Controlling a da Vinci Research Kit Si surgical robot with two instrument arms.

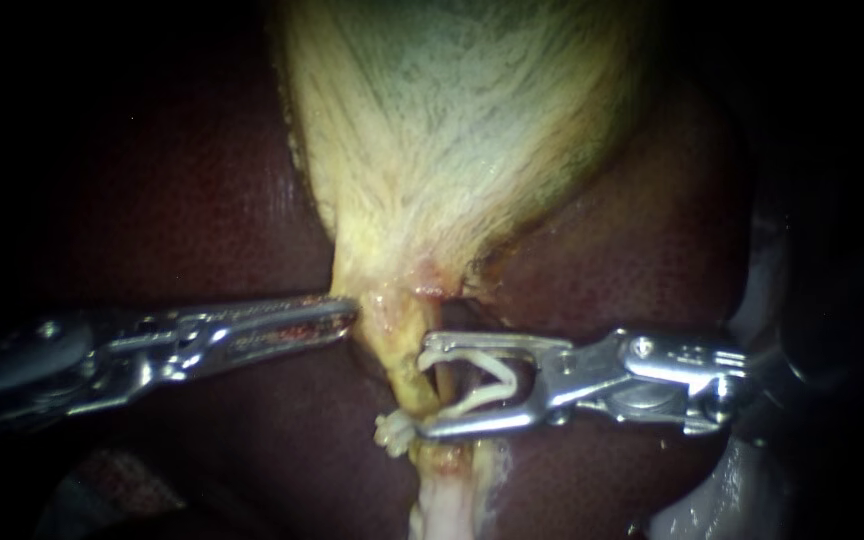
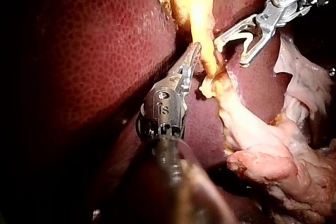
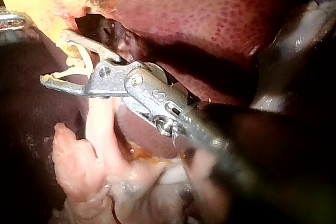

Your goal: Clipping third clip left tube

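Left instrument (image 1: 350, 312), right instrument (image 1: 425, 390) gripping one clip (image 1: 497, 372), one tube (image 1: 402, 360)

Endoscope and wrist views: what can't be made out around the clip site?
Endoscope view: the pale yellow tube crosses the jaw tips of the metal right instrument; whether it lies inside the open white clip is unclear.
Endoscope view: the lower jaw covers the tube beside the closed white clip; more clips there would be hidden.
Left wrist view: the tip of the metal left instrument blocks its contact with the tube; hold unconfirmed.
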